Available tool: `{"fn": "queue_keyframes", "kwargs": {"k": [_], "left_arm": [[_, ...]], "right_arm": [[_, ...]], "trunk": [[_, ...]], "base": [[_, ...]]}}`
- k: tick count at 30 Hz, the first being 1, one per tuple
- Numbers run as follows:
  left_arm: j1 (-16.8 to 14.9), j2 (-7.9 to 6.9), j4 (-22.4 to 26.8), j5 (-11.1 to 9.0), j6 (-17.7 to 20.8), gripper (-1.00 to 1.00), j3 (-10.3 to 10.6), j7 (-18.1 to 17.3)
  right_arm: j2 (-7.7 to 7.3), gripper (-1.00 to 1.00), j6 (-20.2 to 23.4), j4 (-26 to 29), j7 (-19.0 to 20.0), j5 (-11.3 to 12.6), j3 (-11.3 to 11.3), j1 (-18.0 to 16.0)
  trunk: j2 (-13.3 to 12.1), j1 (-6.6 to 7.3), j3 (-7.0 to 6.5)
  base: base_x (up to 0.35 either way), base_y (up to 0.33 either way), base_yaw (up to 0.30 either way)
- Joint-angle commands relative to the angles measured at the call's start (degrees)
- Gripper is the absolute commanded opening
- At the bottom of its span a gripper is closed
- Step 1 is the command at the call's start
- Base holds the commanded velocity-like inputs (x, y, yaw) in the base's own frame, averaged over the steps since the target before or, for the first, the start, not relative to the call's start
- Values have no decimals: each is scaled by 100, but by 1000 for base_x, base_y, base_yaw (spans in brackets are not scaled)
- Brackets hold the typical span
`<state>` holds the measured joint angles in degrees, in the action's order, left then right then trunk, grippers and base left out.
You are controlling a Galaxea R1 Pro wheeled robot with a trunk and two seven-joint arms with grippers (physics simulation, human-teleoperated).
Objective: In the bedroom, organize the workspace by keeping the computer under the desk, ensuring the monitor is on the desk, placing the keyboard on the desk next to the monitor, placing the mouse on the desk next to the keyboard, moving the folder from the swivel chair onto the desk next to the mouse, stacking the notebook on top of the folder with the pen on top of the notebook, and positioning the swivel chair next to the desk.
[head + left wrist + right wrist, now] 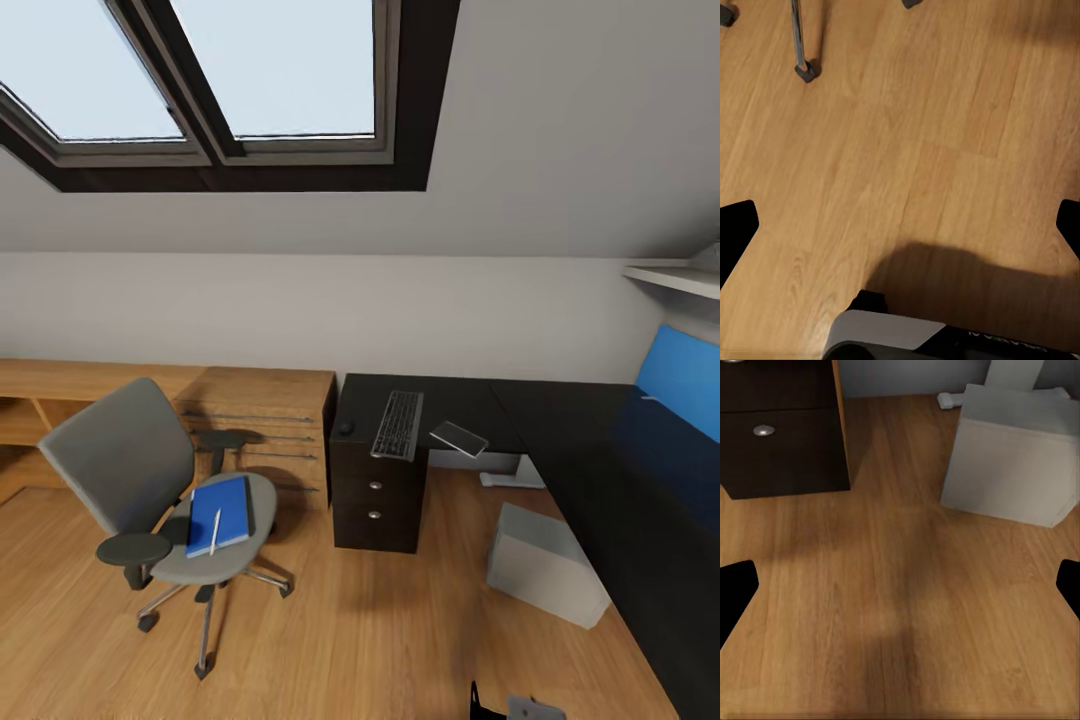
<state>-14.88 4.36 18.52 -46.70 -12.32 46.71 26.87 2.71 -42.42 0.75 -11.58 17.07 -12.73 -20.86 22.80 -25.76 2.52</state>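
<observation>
The L-shaped desk has its glossy black top along the wall and the right side, and the pale grey computer stands on the wooden floor in the desk's inner corner. The swivel chair stands apart from the desk's left end, with the blue folder and a white pen on its seat. The keyboard lies near the left end of the top, a small dark mouse just beside it, and both the left gripper and right gripper hang with fingers wide apart, holding nothing.

Attic home office: skylight, black desk, swivel chair, wood floor.
</observation>
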Motion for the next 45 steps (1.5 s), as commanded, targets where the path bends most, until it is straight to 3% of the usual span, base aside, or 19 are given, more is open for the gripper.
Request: {"fn": "queue_keyframes", "kwargs": {"k": [1,9,35,45], "left_arm": [[-7,-3,2,-59,-32,100,49,28],[-6,-5,2,-59,-33,100,49,28],[-6,3,2,-59,-32,100,49,28],[-6,3,2,-59,-33,100,57,28]], "right_arm": [[1,100,-12,-4,-29,31,-50,-6],[0,100,-11,-5,-29,29,-57,-6],[54,100,-4,-9,-29,-81,-57,-6],[54,100,9,-5,-29,-81,-54,-6]], "trunk": [[12,-3,13],[12,-3,13],[12,-3,13],[12,-3,13]], "base": [[-61,0,0],[-62,0,0],[-320,0,0],[-45,0,0]]}}
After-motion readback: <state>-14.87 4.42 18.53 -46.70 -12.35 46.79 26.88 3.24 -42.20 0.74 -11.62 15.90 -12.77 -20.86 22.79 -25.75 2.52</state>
